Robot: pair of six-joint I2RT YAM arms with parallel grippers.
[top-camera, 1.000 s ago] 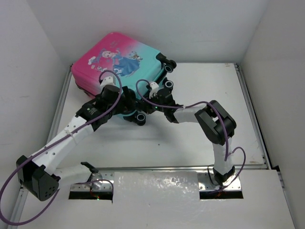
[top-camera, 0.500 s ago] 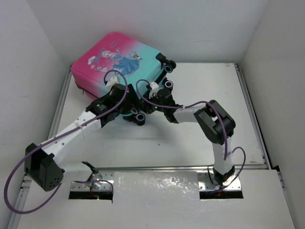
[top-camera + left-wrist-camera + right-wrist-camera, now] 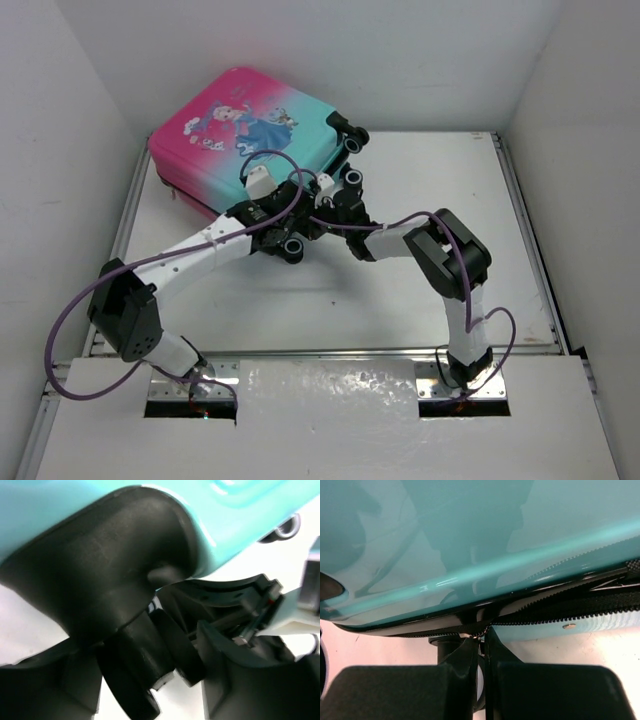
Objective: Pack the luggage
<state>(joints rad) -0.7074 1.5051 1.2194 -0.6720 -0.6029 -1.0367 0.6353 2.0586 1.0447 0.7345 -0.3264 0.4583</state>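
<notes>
The luggage [image 3: 250, 120] lies flat at the back left, pink-to-teal shell up. My left gripper [image 3: 284, 234] is at its near right corner. In the left wrist view my left gripper [image 3: 150, 680] is open, and a black twin wheel [image 3: 137, 672] under the teal shell [image 3: 75, 505] sits between its fingers. My right gripper [image 3: 322, 216] is at the suitcase's wheel end. In the right wrist view my right gripper [image 3: 482, 647] is shut on the zipper pull [image 3: 476, 636]. The black zipper [image 3: 560, 617] runs along the teal shell [image 3: 470, 530], parted to the right of the pull.
Two more black wheels [image 3: 352, 142] [image 3: 352, 178] stick out at the suitcase's right end. White walls close in the back and both sides. Metal rails edge the white table [image 3: 430, 190]. The two arms lie close together at the suitcase's corner.
My left arm has swung right along the suitcase's near edge, and its gripper has come around the corner wheel. My right gripper has barely moved.
</notes>
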